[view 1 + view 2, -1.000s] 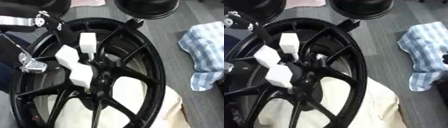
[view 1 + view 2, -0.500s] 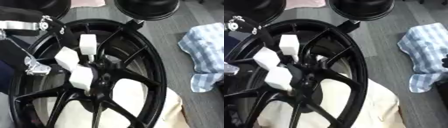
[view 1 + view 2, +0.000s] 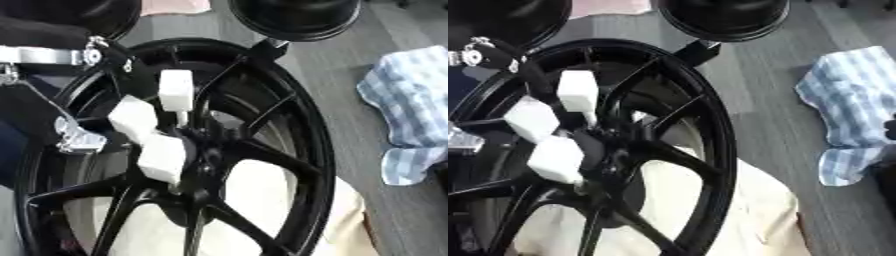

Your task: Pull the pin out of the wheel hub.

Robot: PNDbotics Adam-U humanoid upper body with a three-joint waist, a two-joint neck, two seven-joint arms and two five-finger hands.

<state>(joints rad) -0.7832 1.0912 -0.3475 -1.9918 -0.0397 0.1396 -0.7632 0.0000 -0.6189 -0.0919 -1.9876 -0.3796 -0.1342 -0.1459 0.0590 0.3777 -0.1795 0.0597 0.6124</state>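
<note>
The black wheel hub (image 3: 219, 150) lies flat over a cream cloth (image 3: 754, 220), with three white blocks (image 3: 162, 157) clustered at its centre. The left robot hand (image 3: 79, 140) sits just left of them; its fingers are nearly fully spread. The farthest block tops a thin pin (image 3: 182, 118) whose long axis runs toward the far rim; a blue checked cloth (image 3: 411, 115) lies well right.

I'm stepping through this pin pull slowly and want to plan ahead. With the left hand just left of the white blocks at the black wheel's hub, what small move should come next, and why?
Probably a short move right, toward the white blocks. The left hand has its metal-jointed fingers left of the white blocks at the centre of the black spoked wheel, and a thin pale pin shows just below the top block. The fingers do not clamp it yet.
</note>
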